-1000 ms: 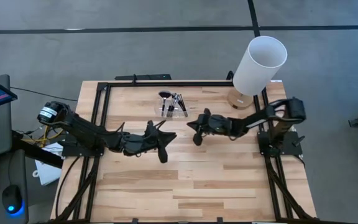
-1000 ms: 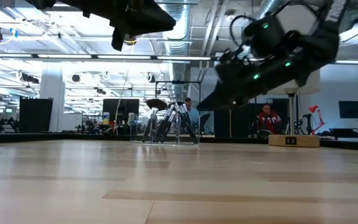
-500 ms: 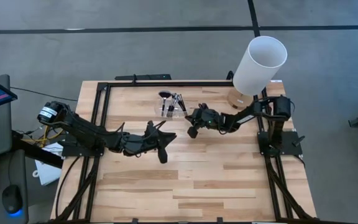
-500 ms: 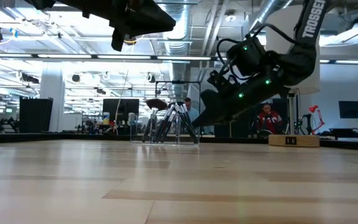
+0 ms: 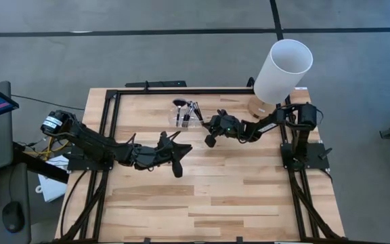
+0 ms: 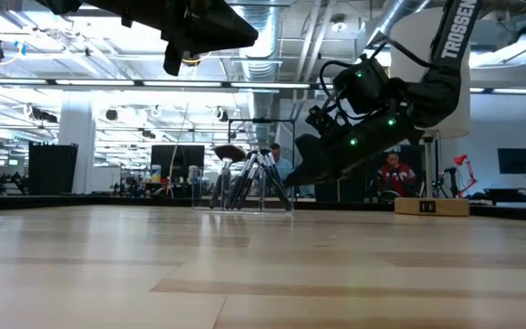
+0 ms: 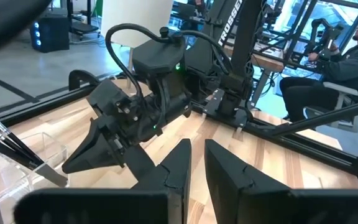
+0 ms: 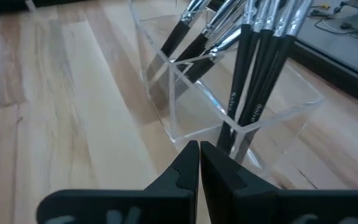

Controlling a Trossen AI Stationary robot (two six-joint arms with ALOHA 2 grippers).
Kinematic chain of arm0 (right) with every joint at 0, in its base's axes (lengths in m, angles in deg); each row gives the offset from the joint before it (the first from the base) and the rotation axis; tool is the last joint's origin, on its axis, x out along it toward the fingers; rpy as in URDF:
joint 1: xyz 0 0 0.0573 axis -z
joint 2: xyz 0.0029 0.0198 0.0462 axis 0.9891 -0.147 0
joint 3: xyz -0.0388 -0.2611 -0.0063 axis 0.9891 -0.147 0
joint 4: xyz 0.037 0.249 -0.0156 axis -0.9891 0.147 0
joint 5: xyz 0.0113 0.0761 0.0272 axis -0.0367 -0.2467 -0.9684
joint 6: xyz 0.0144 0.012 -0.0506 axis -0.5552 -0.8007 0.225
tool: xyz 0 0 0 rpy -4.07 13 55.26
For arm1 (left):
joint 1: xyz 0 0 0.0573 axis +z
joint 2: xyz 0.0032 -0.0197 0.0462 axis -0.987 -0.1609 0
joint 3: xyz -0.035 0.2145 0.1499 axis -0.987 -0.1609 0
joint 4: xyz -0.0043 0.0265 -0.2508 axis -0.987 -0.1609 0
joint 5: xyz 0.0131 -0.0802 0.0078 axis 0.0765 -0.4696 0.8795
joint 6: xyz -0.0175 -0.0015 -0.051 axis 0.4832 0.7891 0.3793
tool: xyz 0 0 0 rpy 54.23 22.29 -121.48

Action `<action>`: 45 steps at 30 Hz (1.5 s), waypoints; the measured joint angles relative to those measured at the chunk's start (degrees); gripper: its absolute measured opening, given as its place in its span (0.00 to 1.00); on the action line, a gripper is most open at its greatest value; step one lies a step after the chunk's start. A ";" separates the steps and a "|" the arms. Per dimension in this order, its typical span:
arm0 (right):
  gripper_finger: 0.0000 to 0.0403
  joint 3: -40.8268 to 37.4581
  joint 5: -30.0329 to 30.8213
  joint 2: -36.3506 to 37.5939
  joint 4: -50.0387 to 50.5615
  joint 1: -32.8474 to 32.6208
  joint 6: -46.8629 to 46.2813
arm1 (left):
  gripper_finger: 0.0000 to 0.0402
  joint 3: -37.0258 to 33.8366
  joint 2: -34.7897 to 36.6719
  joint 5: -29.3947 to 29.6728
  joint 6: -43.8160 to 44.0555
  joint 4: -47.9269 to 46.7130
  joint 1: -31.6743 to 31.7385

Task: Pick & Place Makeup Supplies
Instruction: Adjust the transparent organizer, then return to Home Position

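Presently, the slim black-handled makeup brushes (image 5: 189,110) stand bristle-up in a small clear plastic holder (image 5: 185,120) on the far middle part of the light wooden bench (image 5: 249,190). In the right wrist view the brushes (image 8: 253,68) lean in a bundle against the holder's inner dividers (image 8: 229,106), their silver ferrules rising out past its rim. One brush with a wide dark head (image 6: 229,153) shows above the others in the low view.

The right gripper (image 5: 210,139) hangs just beside the holder on its right side, above the bench, tips angled down. Its two dark fingers (image 8: 188,163) are pressed together with nothing between them, and they point at the near corner of the holder, close to it but not touching. The brushes lie directly ahead of these fingertips.

The left gripper (image 5: 177,163) waits nearer the bench's middle, well apart from the holder, its fingers (image 7: 179,163) showing a narrow gap and holding nothing.

A tall white cylinder (image 5: 283,70) stands at the far right corner.
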 joint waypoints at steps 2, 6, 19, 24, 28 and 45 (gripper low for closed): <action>0.02 0.00 -0.37 0.00 0.03 -0.18 0.00 | 0.11 0.00 0.00 0.00 0.02 -0.09 0.00; 0.02 0.00 -0.39 0.00 0.36 -1.76 0.00 | 0.11 -0.04 -0.02 0.00 -0.21 -0.47 -0.05; 0.02 -2.72 -0.47 14.52 10.03 -9.65 -0.84 | 0.11 -0.04 -0.11 -9.03 -2.60 -0.84 3.16; 0.02 -3.75 -0.43 19.85 10.41 -11.35 -0.88 | 0.11 -0.07 -1.01 -18.79 -7.84 1.65 6.05; 0.02 -4.84 -0.49 23.16 10.85 -12.54 -0.20 | 0.11 -0.07 -1.03 -25.87 -9.65 5.43 9.10; 0.02 -6.36 -0.50 37.87 21.17 -19.15 -0.52 | 0.11 -0.04 -0.98 -42.22 -10.34 12.44 18.34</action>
